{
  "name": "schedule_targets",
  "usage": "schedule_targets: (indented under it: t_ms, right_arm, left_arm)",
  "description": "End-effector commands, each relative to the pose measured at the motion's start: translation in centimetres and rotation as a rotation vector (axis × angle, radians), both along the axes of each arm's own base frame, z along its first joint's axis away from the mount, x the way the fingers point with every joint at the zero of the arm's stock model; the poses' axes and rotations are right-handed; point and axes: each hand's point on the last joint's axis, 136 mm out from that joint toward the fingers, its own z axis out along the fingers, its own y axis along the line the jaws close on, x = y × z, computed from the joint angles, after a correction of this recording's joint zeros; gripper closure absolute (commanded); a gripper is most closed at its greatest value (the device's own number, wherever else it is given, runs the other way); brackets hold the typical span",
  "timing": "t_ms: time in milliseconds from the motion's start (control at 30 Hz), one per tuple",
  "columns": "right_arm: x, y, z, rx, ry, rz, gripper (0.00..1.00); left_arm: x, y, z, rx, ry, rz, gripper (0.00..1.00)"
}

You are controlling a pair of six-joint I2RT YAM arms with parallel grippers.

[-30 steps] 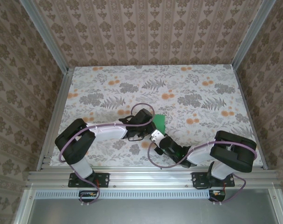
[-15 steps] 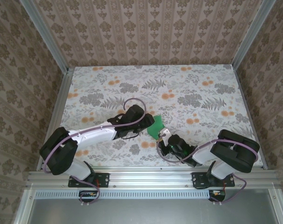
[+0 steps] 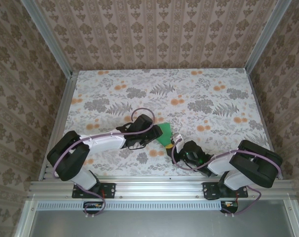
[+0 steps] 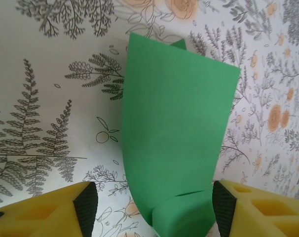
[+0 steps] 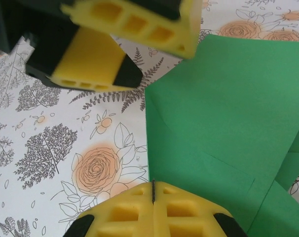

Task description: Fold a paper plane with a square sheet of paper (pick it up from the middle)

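Over the table, from the camera above, both my arms reach toward the middle near edge. The green paper lies there as a small folded shape on the flowered surface. My left gripper sits at its left side and my right gripper at its near right corner.

Down at my left wrist, the green paper stretches away from me as a long folded panel, flat on the table at its far end and curling upward at the near end. My left fingers stand wide apart, one on each side of that curl, and neither pad presses on it.

At my right wrist, my right gripper has its two yellow pads closed tight together. The left edge of the green paper runs straight into the seam between them, so I have it nipped there. Layered folds show at the right. My left fingers hang just beyond the sheet, parted.
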Motion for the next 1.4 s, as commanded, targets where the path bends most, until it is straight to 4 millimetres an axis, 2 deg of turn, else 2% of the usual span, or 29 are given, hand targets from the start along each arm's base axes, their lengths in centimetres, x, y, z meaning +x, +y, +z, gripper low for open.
schedule_targets:
  t_ms: [0,233,467,667,700,800,900,1167,1367]
  right_arm:
    - [-0.2,-0.3,-0.1,-0.019,-0.002,0.008,0.96]
    - [-0.2,-0.6,-0.6,-0.058,0.002,0.011,0.94]
    - [0.3,-1.6,-0.1,-0.125,-0.011,-0.028,0.9]
    - [0.6,-2.7,0.2,-0.243,0.006,-0.053,0.78]
    - [0.6,-2.9,0.3,-0.255,0.005,-0.056,0.71]
    - [0.7,-3.0,0.9,-0.278,0.007,-0.059,0.67]
    - [1.1,-3.0,1.6,-0.324,0.013,-0.076,0.55]
    - [0.9,-2.4,0.9,-0.431,0.008,-0.058,0.5]
    - [2.2,-3.4,1.3,-0.509,-0.063,-0.146,0.49]
  left_arm:
    - [0.1,-1.2,-0.1,-0.032,0.021,-0.016,0.38]
    - [0.6,-2.3,-1.6,-0.025,0.052,-0.031,0.61]
    - [1.1,-3.9,-1.2,-0.028,0.036,-0.078,0.76]
    - [1.2,-4.9,-1.5,-0.019,0.049,-0.105,0.88]
    - [1.2,-5.2,-1.6,-0.022,0.053,-0.111,0.89]
    - [1.1,-5.7,-1.8,-0.021,0.06,-0.118,0.91]
    - [1.0,-6.0,-1.9,-0.015,0.068,-0.12,0.92]
    - [1.2,-6.4,-1.4,-0.02,0.067,-0.122,0.92]
    - [1.3,-6.6,-1.0,-0.024,0.064,-0.128,0.92]
